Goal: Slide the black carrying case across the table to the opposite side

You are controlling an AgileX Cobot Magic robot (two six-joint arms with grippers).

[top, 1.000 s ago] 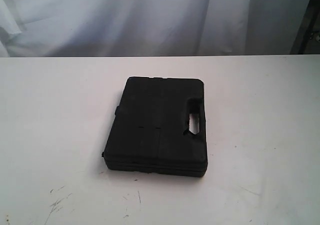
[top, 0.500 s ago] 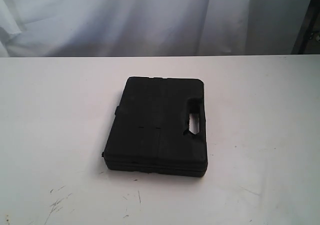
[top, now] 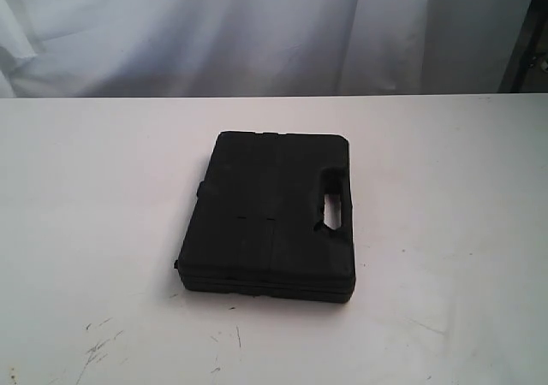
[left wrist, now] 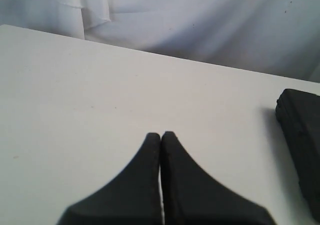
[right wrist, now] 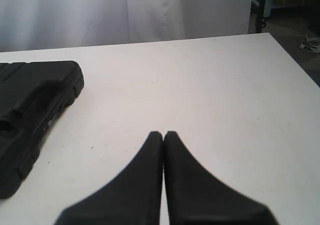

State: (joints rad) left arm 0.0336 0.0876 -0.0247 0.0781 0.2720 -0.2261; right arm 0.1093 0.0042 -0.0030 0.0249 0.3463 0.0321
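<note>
Case (top: 267, 218) is lying flat near the middle of the white worktop (top: 445, 188), black, lid down, so its inside is not showing at all. Its handle cut-out (top: 332, 205) is facing the right side from where I'm standing. Left jaws are pressing together, tips touching, hanging over bare worktop with the case off to one side of them. Right jaws are sitting the same way, tips meeting, the case lying apart from them too. Dark scuff marks (top: 98, 346) are showing near the front edge.
</note>
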